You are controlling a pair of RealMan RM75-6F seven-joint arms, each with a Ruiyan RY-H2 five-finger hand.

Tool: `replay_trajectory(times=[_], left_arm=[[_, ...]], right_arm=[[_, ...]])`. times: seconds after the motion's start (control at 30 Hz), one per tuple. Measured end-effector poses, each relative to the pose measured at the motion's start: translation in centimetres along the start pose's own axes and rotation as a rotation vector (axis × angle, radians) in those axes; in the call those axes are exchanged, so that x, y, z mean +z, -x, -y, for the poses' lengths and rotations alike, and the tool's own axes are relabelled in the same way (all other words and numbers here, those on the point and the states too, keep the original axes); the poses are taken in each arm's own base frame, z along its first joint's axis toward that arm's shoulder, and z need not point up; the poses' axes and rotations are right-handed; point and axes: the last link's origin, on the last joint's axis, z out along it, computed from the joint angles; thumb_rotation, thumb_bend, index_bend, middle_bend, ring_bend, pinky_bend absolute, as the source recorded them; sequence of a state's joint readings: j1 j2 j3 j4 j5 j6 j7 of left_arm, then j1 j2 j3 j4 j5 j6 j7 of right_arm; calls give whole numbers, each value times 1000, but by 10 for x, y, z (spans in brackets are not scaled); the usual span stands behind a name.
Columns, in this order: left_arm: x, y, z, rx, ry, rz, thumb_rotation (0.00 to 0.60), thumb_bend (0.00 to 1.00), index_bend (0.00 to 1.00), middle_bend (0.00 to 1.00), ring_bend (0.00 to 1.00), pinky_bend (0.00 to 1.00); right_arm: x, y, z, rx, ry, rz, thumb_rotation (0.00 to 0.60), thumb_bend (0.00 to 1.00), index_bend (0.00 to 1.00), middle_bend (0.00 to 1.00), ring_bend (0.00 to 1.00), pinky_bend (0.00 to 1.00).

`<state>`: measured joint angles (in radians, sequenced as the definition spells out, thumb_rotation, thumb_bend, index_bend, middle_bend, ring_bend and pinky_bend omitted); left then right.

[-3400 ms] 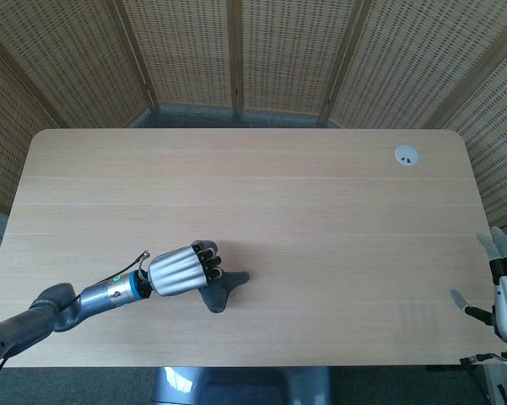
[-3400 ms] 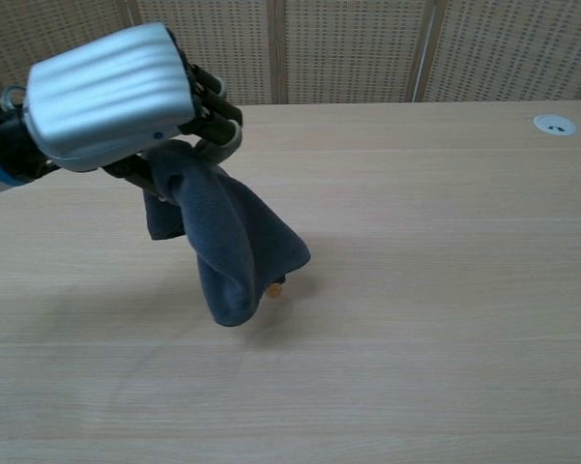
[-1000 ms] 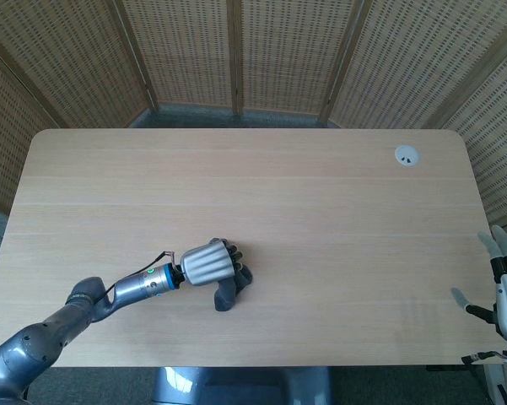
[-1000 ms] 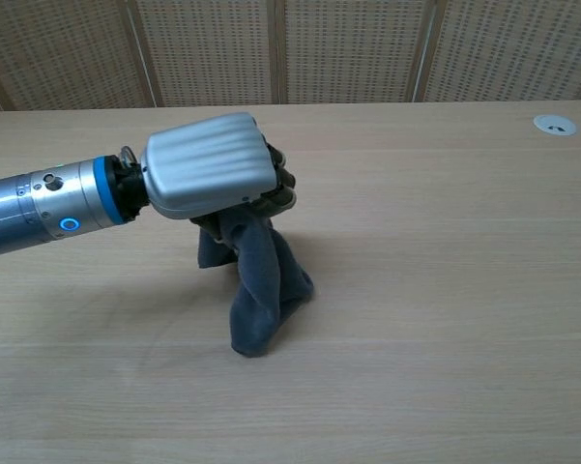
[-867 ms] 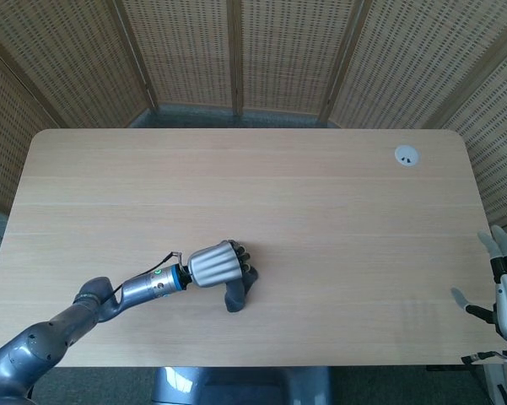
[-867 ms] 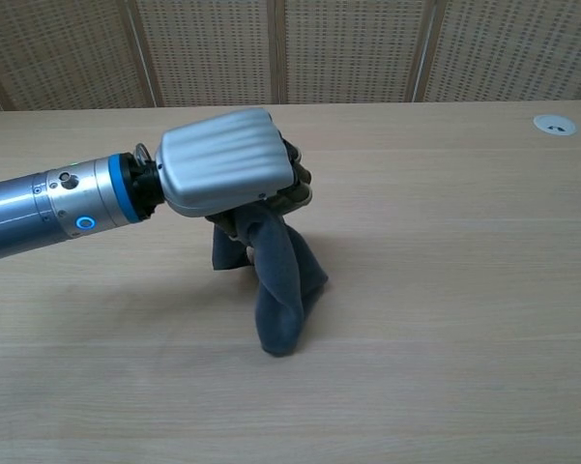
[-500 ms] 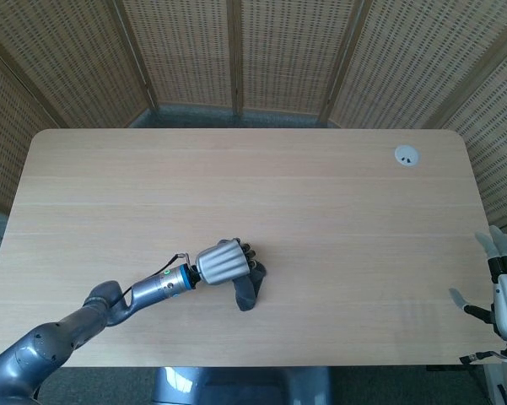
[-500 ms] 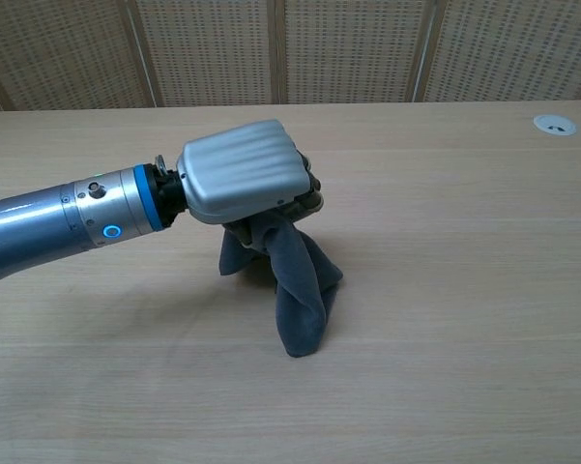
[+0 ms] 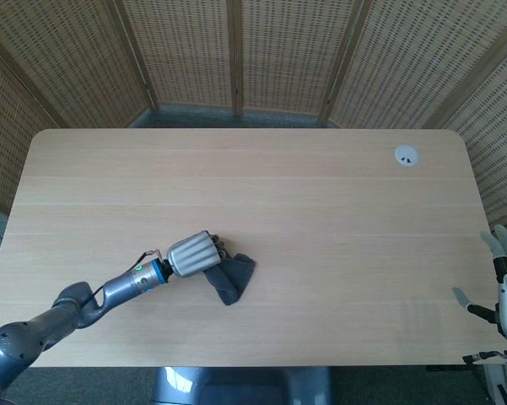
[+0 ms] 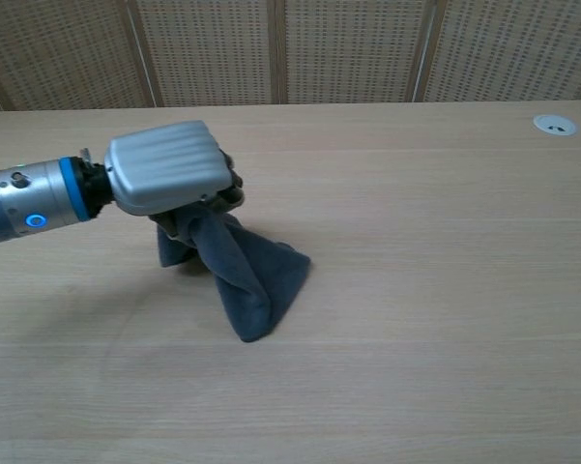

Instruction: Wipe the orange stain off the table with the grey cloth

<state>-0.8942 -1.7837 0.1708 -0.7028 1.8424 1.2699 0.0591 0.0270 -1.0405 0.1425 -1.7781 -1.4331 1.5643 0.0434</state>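
Gripping grey cloth (image 10: 253,275), left hand (image 10: 166,174), no readable writing

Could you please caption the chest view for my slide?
Left hand grips the grey cloth, trailing it across the wooden table.

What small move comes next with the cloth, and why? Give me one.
Probably have the left robot hand press the grey cloth down and drag it back across the same patch of table. The cloth hangs from the hand onto the wood, and no orange stain shows in either view, so it may be hidden underneath or already gone.
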Motion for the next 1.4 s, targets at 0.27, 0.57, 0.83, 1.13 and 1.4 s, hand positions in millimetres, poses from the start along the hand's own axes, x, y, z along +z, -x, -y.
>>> replay_trajectory(times=[0.27,0.57,0.83,1.13,1.4], left_arm=[[-41,4,33,76,-41,75,600,230,708,657,620,899],[-22,0,27,20,-92,46,600,232,709,657,621,900],[31,-16,0,-54,-94,-49,600,231,709,655,620,900],[71,-50,-11,-102,-107,-192,600,230,709,654,621,900],[90,-60,-29,-152,-108,-239,600,222,709,650,620,899]], right_arm=[[-2,0,3,2,-11,2,600,179,103,0,0,107],[-2,0,2,4,-10,4,600,178,104,0,0,107],[0,2,0,1,-5,12,600,178,103,0,0,107],[0,2,0,0,-6,16,600,178,104,0,0,107],[0,3,1,-3,-9,17,600,178,103,0,0,107]])
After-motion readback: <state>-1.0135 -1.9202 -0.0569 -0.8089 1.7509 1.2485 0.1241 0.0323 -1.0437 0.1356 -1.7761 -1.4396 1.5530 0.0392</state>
